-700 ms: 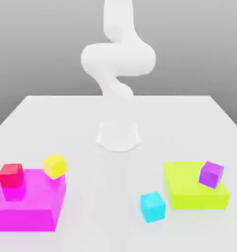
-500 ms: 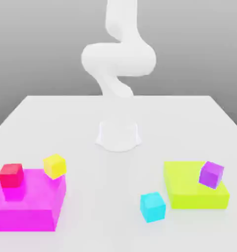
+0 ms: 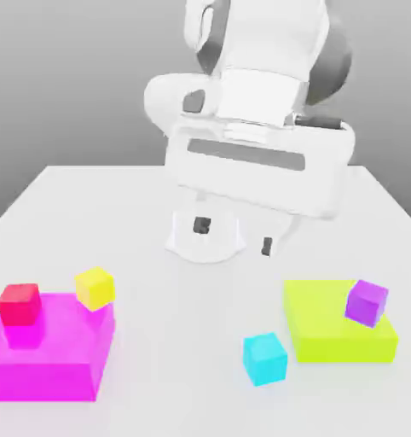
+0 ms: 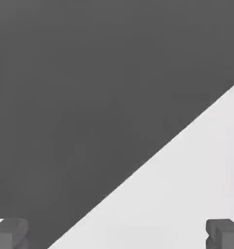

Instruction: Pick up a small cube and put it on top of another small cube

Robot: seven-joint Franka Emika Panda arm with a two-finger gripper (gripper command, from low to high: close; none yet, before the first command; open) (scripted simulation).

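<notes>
The white desk (image 3: 141, 213) carries everything. Above its middle hangs the arm (image 3: 260, 128), its claw (image 3: 234, 236) held wide apart and empty, well clear of the surface; the hand view shows both fingertips (image 4: 9, 233) far from each other. A flat pink block (image 3: 51, 358) sits at the front corner on the exterior view's left, a red cube (image 3: 20, 304) on it and a yellow cube (image 3: 95, 288) at its back edge. A flat lime block (image 3: 328, 337) lies toward the front on the exterior view's right, a purple cube (image 3: 367, 303) tilted on its far corner. The small cyan cube (image 3: 265, 358) rests on the desk near the front edge, just beside the lime block.
</notes>
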